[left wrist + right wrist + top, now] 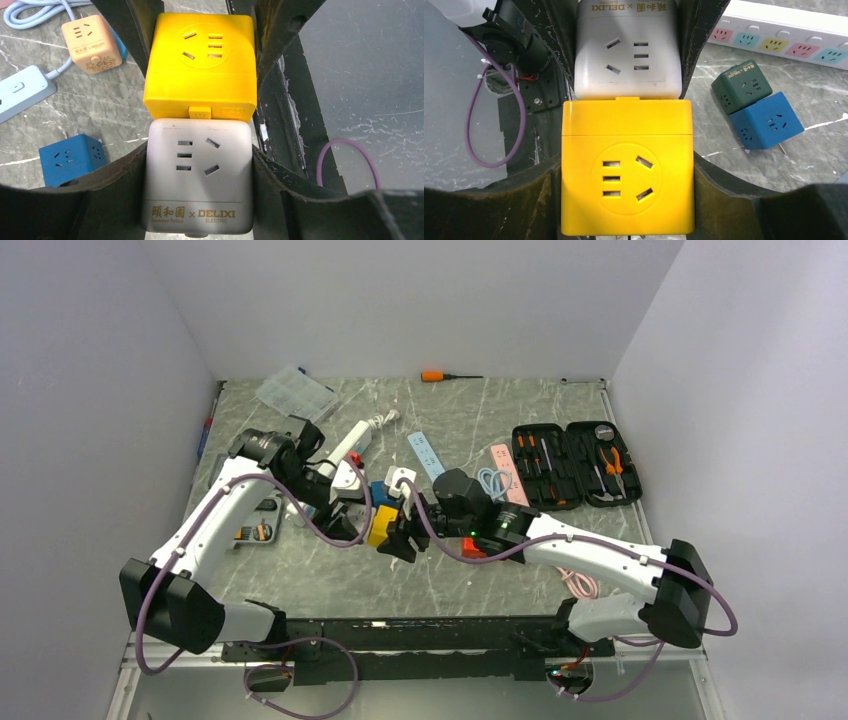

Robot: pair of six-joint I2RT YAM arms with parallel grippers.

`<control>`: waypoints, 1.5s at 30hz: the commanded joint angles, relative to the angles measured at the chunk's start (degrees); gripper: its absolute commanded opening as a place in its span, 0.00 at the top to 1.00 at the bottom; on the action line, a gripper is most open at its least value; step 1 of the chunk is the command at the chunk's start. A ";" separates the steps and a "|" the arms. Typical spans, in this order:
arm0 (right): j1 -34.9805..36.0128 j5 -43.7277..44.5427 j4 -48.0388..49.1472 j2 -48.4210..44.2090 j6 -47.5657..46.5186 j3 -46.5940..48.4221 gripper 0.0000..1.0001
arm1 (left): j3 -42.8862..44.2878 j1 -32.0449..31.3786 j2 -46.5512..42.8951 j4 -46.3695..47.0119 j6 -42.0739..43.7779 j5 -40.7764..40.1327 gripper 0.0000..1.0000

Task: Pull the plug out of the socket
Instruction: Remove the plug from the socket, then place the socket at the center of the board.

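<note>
The left hand point(198, 167) holds the white cube point(197, 200), and the right hand point(627, 172) holds the yellow cube point(627, 125). They touch, probably plugged together. Pulling them apart is left to do.

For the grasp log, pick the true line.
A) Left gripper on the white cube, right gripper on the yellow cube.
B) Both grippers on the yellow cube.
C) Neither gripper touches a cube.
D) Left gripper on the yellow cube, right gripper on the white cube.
A: the left gripper clamps the white cube in its wrist view, and the right gripper clamps the yellow cube in its own; the two cubes sit joined end to end.
</note>
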 commanded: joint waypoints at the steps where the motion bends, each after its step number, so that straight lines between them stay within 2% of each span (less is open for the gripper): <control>1: -0.58 2.80 -13.50 -6.24 2.71 -3.93 1.00 | 1.32 3.64 -0.71 -2.50 1.36 -14.86 0.94; 17: 0.09 6.52 -15.33 -11.47 6.92 -6.51 1.00 | -1.49 4.18 0.73 3.63 -2.72 -24.56 0.97; 20: 0.13 10.90 -15.07 -12.82 8.88 -7.57 1.00 | -1.04 4.73 0.77 4.57 -3.44 -24.35 0.98; 22: -0.06 18.59 -13.75 -12.83 11.99 -8.82 1.00 | -0.50 4.71 0.93 5.04 -3.89 -23.05 0.97; 24: -0.62 24.15 -12.55 -11.15 15.20 -9.85 1.00 | 0.08 4.64 0.99 6.76 -5.62 -22.14 0.97; 30: -1.51 29.26 -7.29 -1.04 19.15 -10.59 1.00 | 2.80 4.17 1.68 6.16 -7.58 -20.15 0.96; 39: -1.90 39.08 -2.31 9.37 25.23 -13.13 1.00 | 0.05 1.25 -0.31 7.08 -9.71 -20.44 0.96; 41: -1.82 41.45 -3.95 10.72 26.94 -12.67 0.94 | -0.21 0.82 -0.13 6.93 -9.94 -20.03 0.96; 42: -1.85 42.23 -4.81 11.29 27.67 -12.54 0.88 | -0.31 0.63 -0.05 6.91 -10.07 -19.85 0.96; 44: -1.81 44.37 -6.50 11.68 29.68 -12.67 0.67 | -0.74 0.33 0.04 7.23 -10.17 -19.69 0.96; 45: -1.88 45.20 -7.18 11.29 30.99 -13.09 0.51 | -1.01 0.26 -0.08 7.58 -10.17 -19.65 0.96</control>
